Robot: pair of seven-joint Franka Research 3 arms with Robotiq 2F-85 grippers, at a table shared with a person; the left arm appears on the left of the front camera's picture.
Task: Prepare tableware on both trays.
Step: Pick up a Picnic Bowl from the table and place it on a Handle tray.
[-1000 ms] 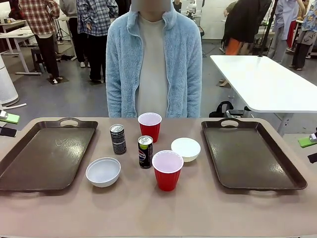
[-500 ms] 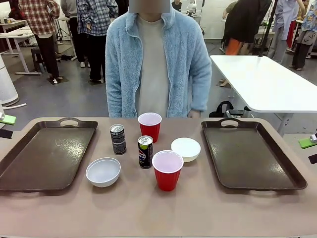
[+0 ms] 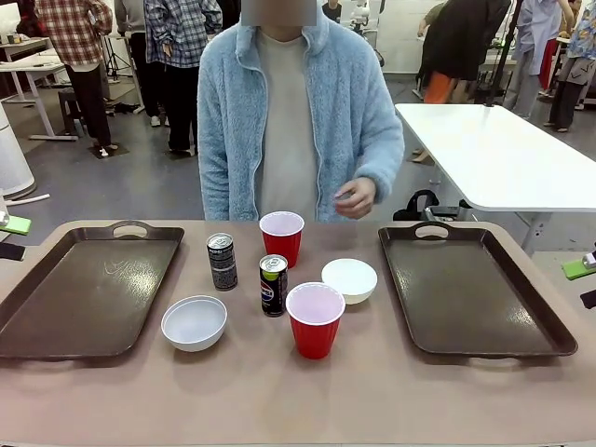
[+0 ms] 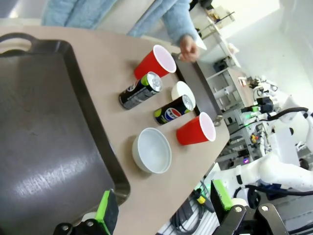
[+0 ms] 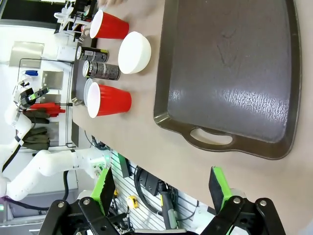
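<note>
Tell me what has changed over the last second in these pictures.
The person's hand rose from below the far edge of the table to waist height, touching nothing on it. The red cups, bowls, cans, left tray and right tray stayed put.

The nearer dark can (image 3: 273, 287) carries the Pepsi logo; print on the other can (image 3: 222, 262) is unreadable.

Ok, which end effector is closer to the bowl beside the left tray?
Left. The left end effector hovers by the left tray's near corner, with the bowl just beyond. The right end effector is past the right tray's near handle, farther off.
</note>
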